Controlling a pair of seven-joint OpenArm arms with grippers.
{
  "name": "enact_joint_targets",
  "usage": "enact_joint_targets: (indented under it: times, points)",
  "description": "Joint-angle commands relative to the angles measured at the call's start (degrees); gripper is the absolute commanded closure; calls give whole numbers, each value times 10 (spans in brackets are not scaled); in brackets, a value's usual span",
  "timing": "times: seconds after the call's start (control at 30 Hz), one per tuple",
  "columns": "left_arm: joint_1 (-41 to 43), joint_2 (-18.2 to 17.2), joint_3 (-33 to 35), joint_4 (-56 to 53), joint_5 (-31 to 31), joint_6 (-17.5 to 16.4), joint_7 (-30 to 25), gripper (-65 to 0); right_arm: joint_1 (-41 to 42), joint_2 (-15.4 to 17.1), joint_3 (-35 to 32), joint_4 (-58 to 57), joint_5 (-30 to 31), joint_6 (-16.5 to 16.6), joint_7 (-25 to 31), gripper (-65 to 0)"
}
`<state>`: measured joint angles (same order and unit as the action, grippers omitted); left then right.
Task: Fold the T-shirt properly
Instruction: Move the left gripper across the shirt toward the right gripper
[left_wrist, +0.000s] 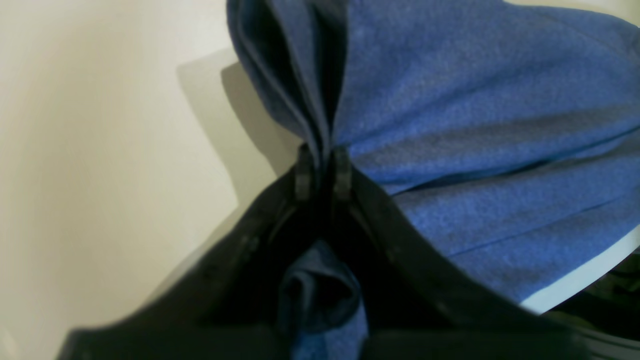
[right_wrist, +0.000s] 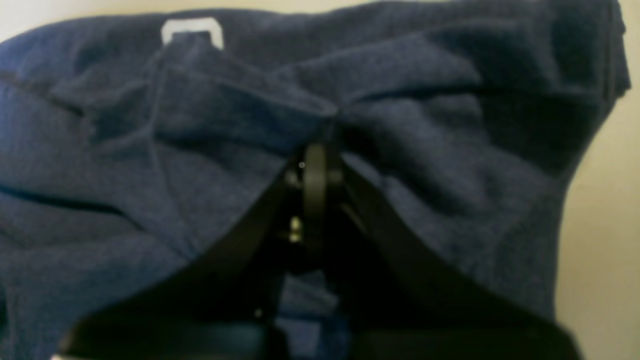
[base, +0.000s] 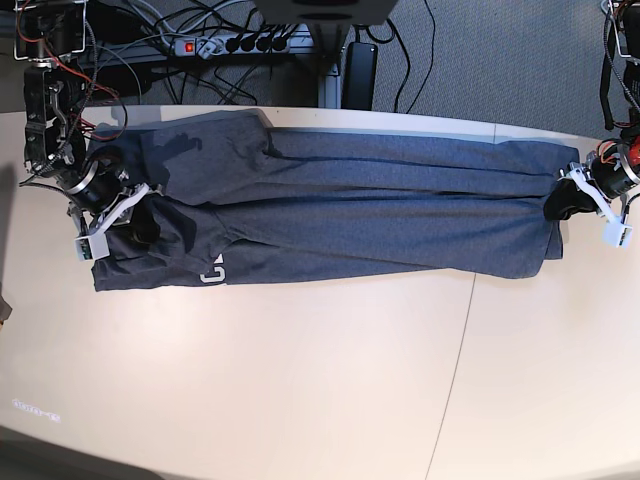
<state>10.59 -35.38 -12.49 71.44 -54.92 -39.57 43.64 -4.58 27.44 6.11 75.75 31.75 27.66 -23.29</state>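
Cream worktop (base: 300, 400) carries the heathered blue-grey cotton T-shirt (base: 340, 225), stretched between both tools. Left tool (left_wrist: 322, 167) clenched on bunched fabric at its tips; right tool (right_wrist: 315, 170) likewise. Soft, light, limp cloth: sags, slips; best gripped at gathered end edges.

Left gripper (left_wrist: 322, 167): matte black fingers (left_wrist: 302, 175) with ribbed pads, spreading back into broad black arms that form a V-shaped frame; in the base view its wrist shows white bracket plates over a dark motor body. Right gripper (right_wrist: 315, 170): same black V-frame, one small brass-coloured screw or fitting below the tips, though blur makes it hard to tell which. Base view shows a white plate at its wrist (base: 95, 235), a ribbed grey collar, a black upper arm segment and thin red and black cables trailing behind.
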Motion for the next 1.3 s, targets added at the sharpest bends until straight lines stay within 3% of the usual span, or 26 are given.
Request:
enact_joint_targets:
  times: [0.0, 0.47, 0.67, 0.83, 0.97, 1.27]
  points:
    - [-6, -15, -6, 4, 0, -4, -10, 0, 8, 9, 3, 5, -6, 43, 0, 0]
    - [-14, -28, -6, 4, -1, -4, -15, 0, 34, 9, 3, 80, 17, 46, -15, 0]
    - [-24, -42, -6, 4, 36, -4, -16, 0, 34, 9, 3, 89, 17, 46, -16, 0]
    - [-41, -59, -6, 4, 81, 34, -32, 0, 34, 9, 3, 89, 16, 46, -18, 0]
    - [-52, -69, -6, 7, 93, 45, -31, 0, 34, 9, 3, 89, 14, 46, -18, 0]
    - [-46, -61, -6, 167, 93, 44, 29, 0, 34, 9, 3, 89, 3, 46, -18, 0]
